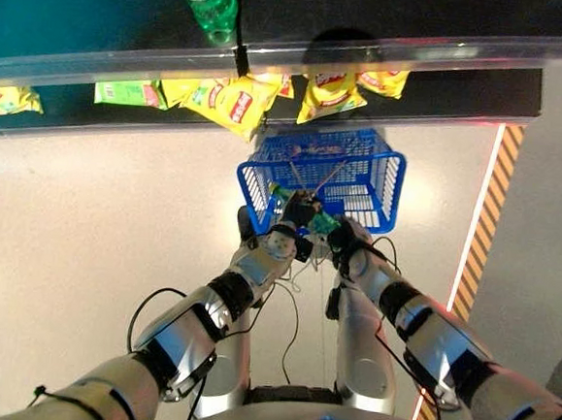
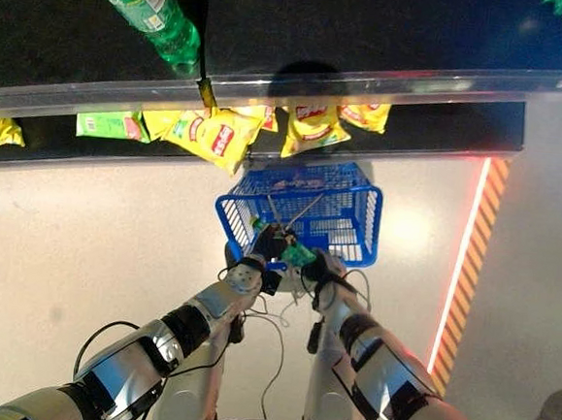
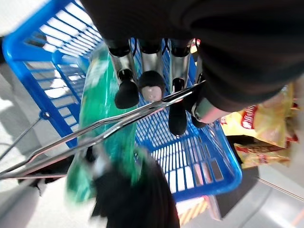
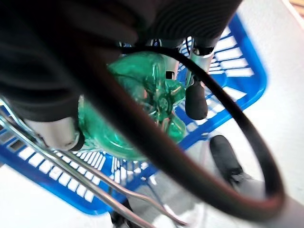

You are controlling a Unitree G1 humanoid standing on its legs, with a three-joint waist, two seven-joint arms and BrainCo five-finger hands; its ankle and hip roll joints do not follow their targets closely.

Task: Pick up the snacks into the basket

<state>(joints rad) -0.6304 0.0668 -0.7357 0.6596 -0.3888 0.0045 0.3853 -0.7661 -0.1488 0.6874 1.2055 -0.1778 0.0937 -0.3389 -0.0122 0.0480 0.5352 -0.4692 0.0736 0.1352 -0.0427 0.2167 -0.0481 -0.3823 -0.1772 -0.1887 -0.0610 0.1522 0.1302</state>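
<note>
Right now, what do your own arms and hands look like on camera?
Both arms are silver-grey tubes with black bands at the joints and thin black cables running along them. Each wrist and back of hand sits under a dark ribbed cover. The left hand and the right hand have silver fingers ending in rounded dark tips.

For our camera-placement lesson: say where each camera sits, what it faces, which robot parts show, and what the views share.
Left eye view: on the head, looking down at the basket, shelf and both arms.
Right eye view: beside it, same scene, slightly offset.
Left wrist view: along the left hand; fingers over basket handles.
Right wrist view: along the right hand, on a green bottle.
All show the basket.
</note>
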